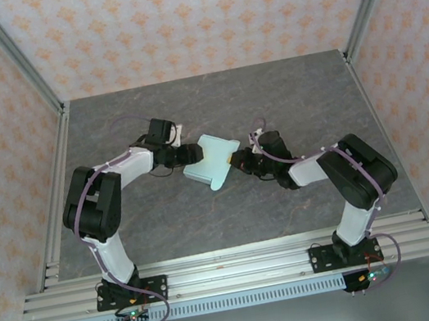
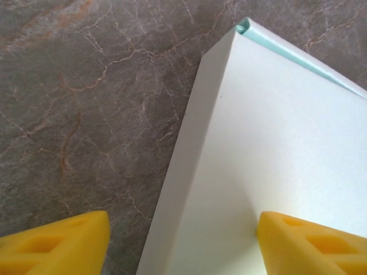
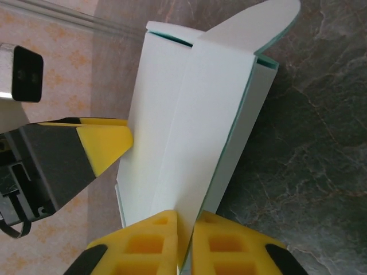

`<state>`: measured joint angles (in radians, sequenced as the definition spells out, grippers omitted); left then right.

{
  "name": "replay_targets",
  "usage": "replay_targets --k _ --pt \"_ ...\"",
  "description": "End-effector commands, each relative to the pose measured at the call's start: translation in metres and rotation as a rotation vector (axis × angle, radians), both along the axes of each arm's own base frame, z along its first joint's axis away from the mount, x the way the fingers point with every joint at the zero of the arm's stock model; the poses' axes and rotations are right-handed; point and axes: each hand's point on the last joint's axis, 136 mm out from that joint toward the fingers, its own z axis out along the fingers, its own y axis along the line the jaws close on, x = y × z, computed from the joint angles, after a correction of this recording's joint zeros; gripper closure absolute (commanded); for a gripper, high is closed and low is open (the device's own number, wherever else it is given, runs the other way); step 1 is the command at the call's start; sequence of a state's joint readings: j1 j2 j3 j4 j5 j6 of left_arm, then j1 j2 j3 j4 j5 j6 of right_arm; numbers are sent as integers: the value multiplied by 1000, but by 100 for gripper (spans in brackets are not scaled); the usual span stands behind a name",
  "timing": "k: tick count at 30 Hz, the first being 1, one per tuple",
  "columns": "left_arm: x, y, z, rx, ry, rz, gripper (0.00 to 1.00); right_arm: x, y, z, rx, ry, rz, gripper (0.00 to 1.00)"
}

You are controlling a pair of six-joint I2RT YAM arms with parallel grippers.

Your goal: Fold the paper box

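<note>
The paper box (image 1: 213, 161) is pale mint-white card, partly folded, and sits mid-table between my two grippers. My left gripper (image 1: 189, 155) meets it from the left. In the left wrist view the left gripper (image 2: 183, 243) is open and straddles the paper box (image 2: 269, 143): the right fingertip (image 2: 312, 240) touches the card face, while the left fingertip (image 2: 57, 243) hangs over bare table. My right gripper (image 1: 239, 160) comes in from the right. In the right wrist view the right gripper (image 3: 186, 243) is shut on a thin panel of the paper box (image 3: 195, 114). A rounded flap (image 3: 258, 20) sticks out toward the near edge of the table.
The grey marbled table (image 1: 295, 96) has free room all round the box. Aluminium frame rails (image 1: 55, 197) run along its left, right and near edges, with patterned walls behind. A yellow fingertip of the left gripper (image 3: 103, 143) rests against the box's far side in the right wrist view.
</note>
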<state>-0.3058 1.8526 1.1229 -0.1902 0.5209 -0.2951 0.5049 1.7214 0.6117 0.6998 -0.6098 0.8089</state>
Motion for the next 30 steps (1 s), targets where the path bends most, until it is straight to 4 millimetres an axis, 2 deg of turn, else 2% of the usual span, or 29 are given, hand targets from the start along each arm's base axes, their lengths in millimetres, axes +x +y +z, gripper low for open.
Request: replay_targets --k 1,14,23,30 --pt "-8 -8 -5 -59 31 -12 31 7 1 26 49 -83 -14 92" --pt "-19 -20 -3 -152 70 -33 30 7 -2 62 52 -134 -23 96" --pt "-28 -36 -7 -184 96 -77 44 7 -3 79 41 -152 -25 97" --pt "-34 -50 -11 -192 110 -112 44 8 -6 91 38 -164 -38 97"
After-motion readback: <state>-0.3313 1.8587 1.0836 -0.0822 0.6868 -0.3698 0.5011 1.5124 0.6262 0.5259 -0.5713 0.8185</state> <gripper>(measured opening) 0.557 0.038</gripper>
